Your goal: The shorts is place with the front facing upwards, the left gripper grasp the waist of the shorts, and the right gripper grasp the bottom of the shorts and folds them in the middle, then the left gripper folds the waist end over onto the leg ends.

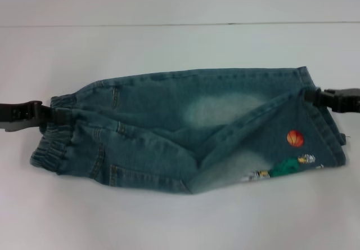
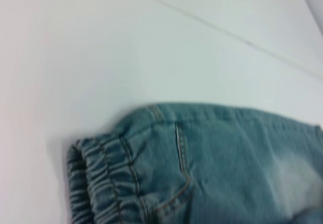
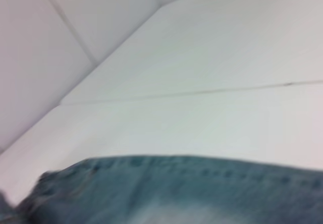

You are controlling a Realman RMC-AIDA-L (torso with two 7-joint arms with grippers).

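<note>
Left gripper (image 1: 49,115): black, entering from the 9 o'clock edge of the head view, clenched on the waist of the shorts (image 1: 55,140). Fingertips buried in the gathered elastic band at its upper part.

Right gripper (image 1: 316,97): black, entering from the 3 o'clock edge, clamped on the bottom of the shorts (image 1: 323,123) at the upper hem corner, toward 2 o'clock from the garment's centre.

Shorts (image 1: 169,132): stretched lengthwise between both grippers on the white table (image 1: 169,222), waist at 9 o'clock, leg hems at 3 o'clock. Partly folded along the long axis; upper leg panel with a pale faded patch (image 1: 222,108) overlapped by the lower panel, fold crease running diagonally from the centre toward the 2 o'clock corner. Orange basketball embroidery (image 1: 295,138) and green cartoon figure (image 1: 292,166) exposed on the panel near 4 o'clock. Patch pocket stitching visible near 8 o'clock.

Left wrist view: puckered waistband (image 2: 93,183) with stitched rows, plus a belt loop (image 2: 179,143) on the denim, lying against the table; gripper fingers out of frame.

Right wrist view: denim edge (image 3: 192,188) with a stitched seam over the table, heavily blurred; gripper fingers out of frame.

Table seam line (image 1: 180,24) crossing at 12 o'clock, well apart from the garment.
</note>
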